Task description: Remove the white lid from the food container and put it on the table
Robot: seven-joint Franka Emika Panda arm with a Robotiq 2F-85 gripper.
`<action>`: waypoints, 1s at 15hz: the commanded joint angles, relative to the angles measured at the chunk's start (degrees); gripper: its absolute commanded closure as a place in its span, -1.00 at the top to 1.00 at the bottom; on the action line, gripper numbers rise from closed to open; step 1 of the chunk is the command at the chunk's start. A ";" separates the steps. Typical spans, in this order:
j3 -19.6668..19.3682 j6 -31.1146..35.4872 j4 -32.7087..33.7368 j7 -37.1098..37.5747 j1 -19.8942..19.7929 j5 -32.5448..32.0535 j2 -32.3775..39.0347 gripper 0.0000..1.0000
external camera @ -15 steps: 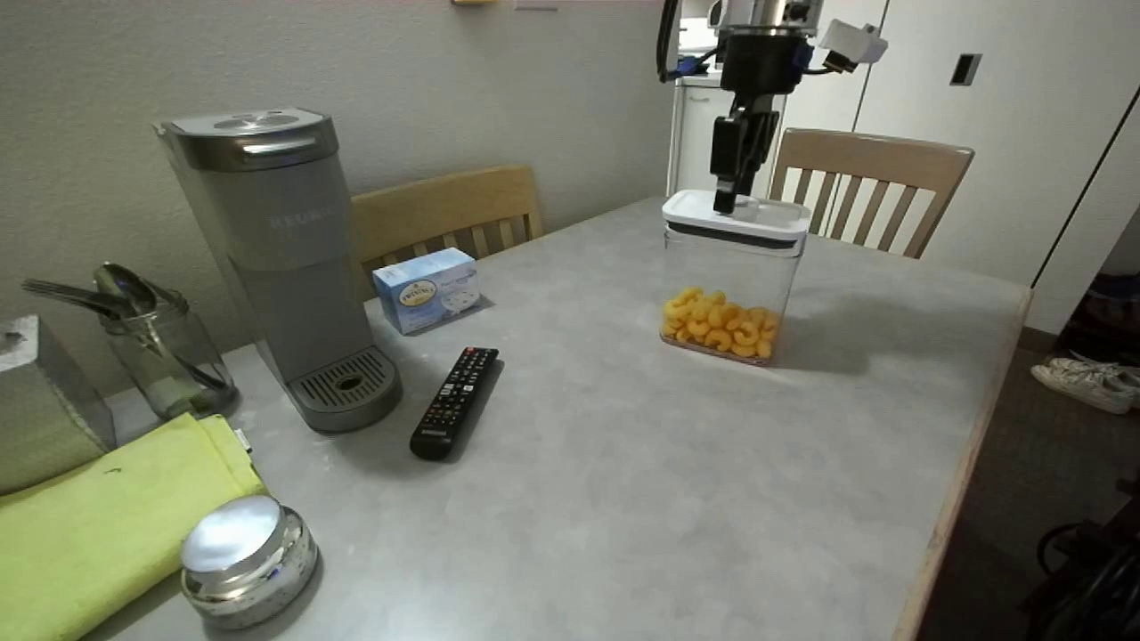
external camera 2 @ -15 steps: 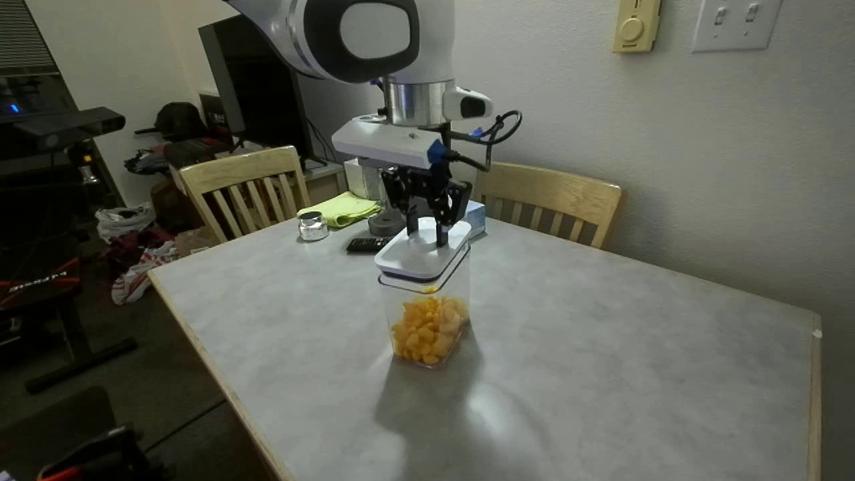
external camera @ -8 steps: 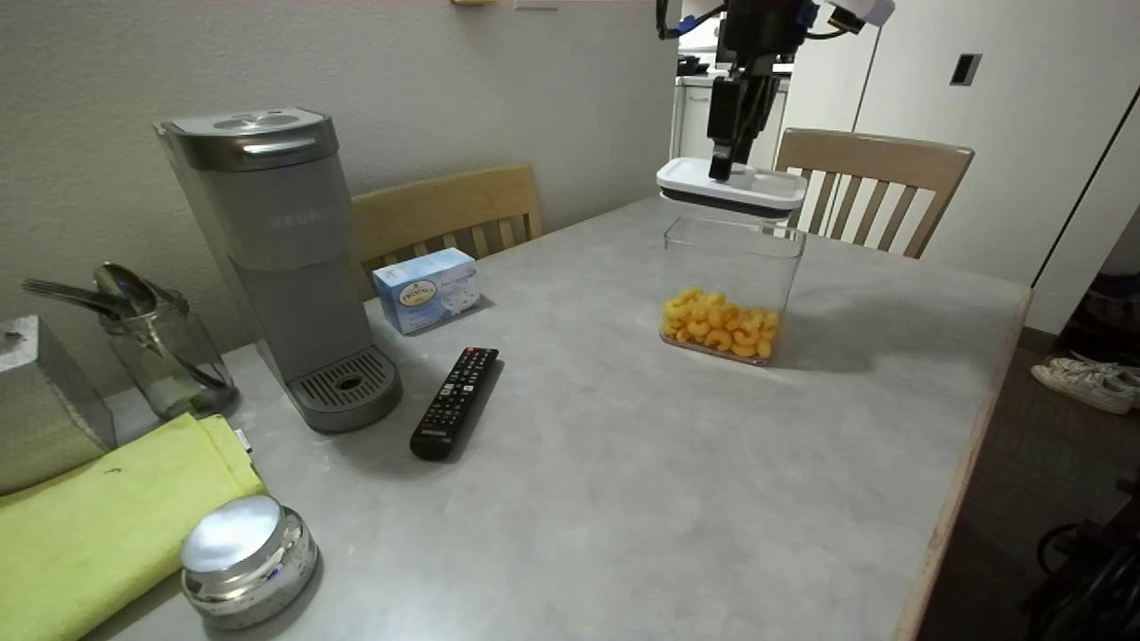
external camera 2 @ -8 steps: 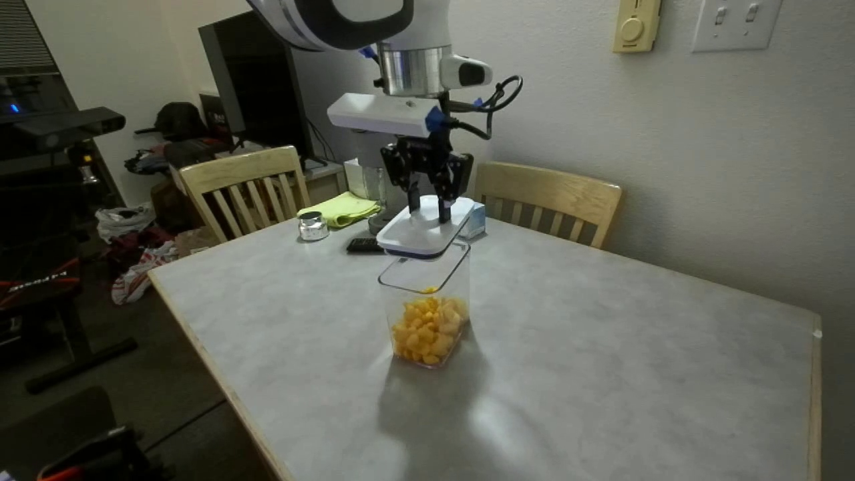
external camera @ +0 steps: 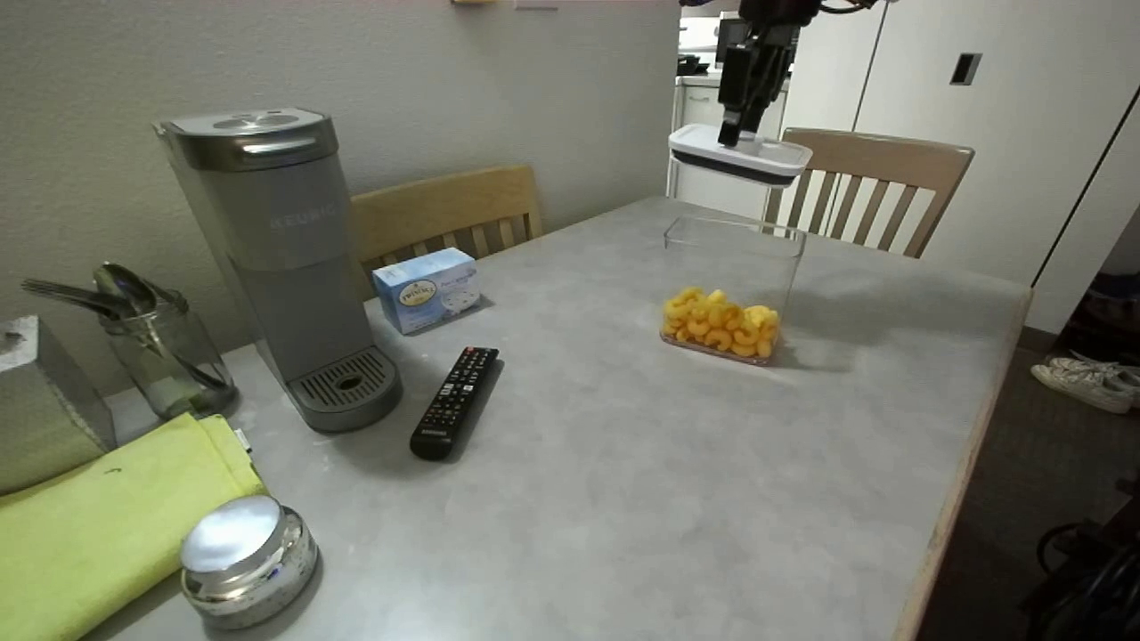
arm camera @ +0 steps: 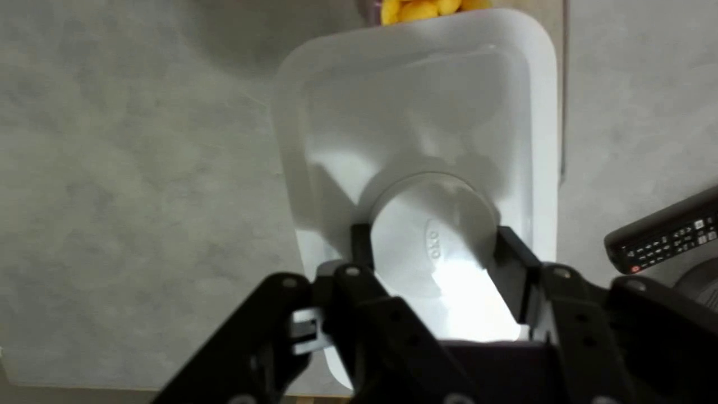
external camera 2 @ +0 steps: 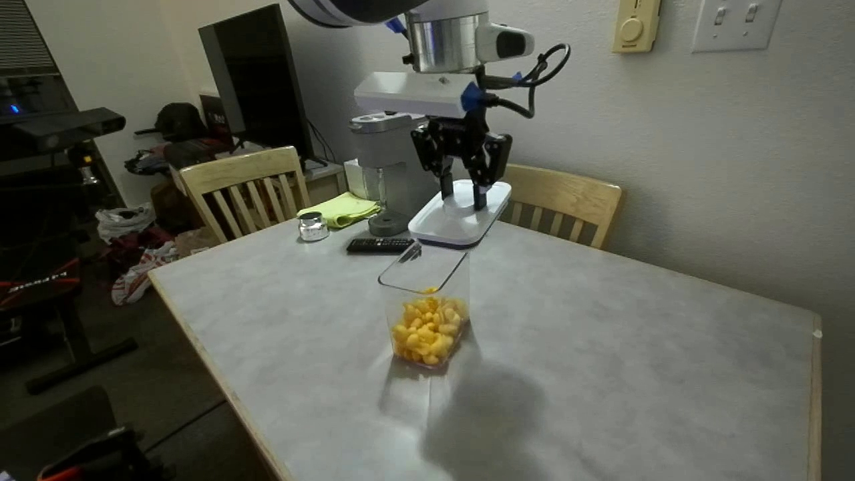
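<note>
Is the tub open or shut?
Open: the tool holds the lid apart from the tub, a gap between them in an exterior view.

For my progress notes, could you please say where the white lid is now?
In an exterior view, the white lid hangs gripped in the end effector, up and right of the food container.

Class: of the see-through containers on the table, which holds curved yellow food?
The open rectangular food container, whose white lid the pincer holds; the glass jar beside the Keurig coffee maker holds cutlery.
</note>
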 commanded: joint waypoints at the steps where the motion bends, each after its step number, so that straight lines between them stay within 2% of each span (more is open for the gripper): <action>1: -1.27 -0.14 2.68 -2.93 -2.98 1.18 0.93 -0.42; 5: -2.03 0.12 3.03 -5.48 -5.55 2.35 1.31 -0.42; 10: 0.11 1.14 0.25 -16.71 -8.38 13.32 3.47 -0.42; 15: 0.03 1.50 0.44 -23.53 -8.21 11.85 8.16 -0.42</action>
